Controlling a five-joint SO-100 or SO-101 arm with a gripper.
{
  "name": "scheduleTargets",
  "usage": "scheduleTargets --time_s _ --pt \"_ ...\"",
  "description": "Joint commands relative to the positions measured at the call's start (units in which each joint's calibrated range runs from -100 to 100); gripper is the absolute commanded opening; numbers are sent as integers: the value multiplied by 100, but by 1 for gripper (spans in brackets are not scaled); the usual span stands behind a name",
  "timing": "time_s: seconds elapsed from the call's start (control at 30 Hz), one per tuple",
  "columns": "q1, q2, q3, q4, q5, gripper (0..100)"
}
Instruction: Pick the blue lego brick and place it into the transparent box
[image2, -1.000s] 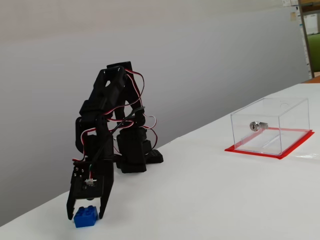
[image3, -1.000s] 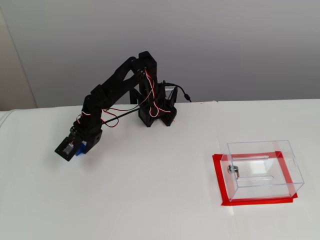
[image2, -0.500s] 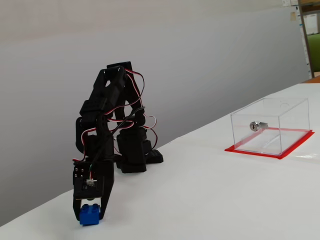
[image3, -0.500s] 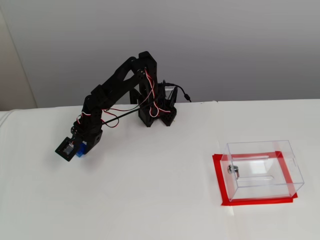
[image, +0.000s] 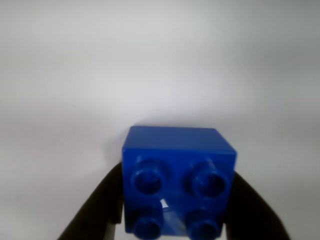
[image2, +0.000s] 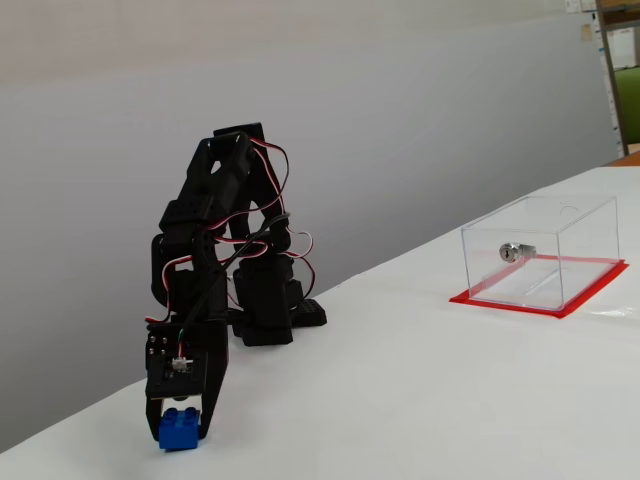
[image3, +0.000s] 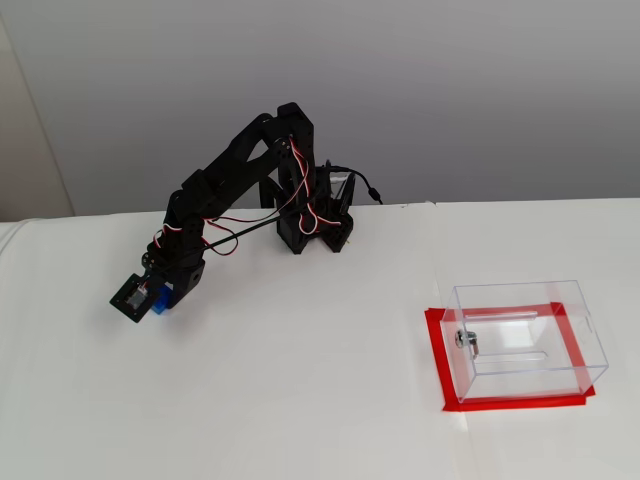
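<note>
The blue lego brick (image: 177, 175) fills the lower middle of the wrist view, studs toward the camera, with a black finger (image: 97, 212) pressed against each side. My gripper (image: 177, 222) is shut on it. In both fixed views the arm reaches down at the left, and the gripper (image2: 180, 432) (image3: 148, 303) holds the brick (image2: 177, 430) (image3: 161, 303) at table level. I cannot tell whether the brick still touches the table. The transparent box (image2: 570, 240) (image3: 525, 300), with a silver lock cylinder (image2: 512, 252), stands empty on its red base (image2: 585, 298) (image3: 437, 365), far to the right.
The arm's black base (image2: 265, 315) (image3: 315, 235) stands near the table's back edge, with red and white wires looping along the links. A grey wall (image2: 400, 120) runs behind the white table (image2: 400, 400) (image3: 300, 400).
The fingers have shut on the brick over the last second, and it turned slightly between them. Nothing visible has moved in the last half second.
</note>
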Motion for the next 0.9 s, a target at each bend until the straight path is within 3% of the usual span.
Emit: scheduleTargets --time_s 0.0,0.5,0.87 --pt "-179 -356 -93 108 -128 10" --pt "-792 -2656 -21 795 -765 10" --pt "-1628 -4115 -111 1013 -776 10"
